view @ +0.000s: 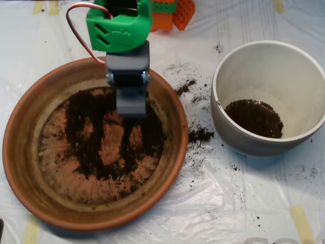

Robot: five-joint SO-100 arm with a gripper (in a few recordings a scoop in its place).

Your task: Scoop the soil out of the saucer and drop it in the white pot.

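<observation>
Scoop (131, 104) sits over the saucer (23, 152), can't tell if open. Drag thru the thick soil (86, 137) band, lift level, cross to white pot (223, 122) w/o spilling.

Pretty bright, even light overall; glare and shiny creases across the plastic sheet (244, 203); soft bluish shadow under the white pot (269, 96); slightly soft focus, a bit grainy; arm (119, 25) blurrier up top.

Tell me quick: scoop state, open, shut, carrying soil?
Scoop: over the saucer, low above the soil; any load inside is hidden from above.
</observation>
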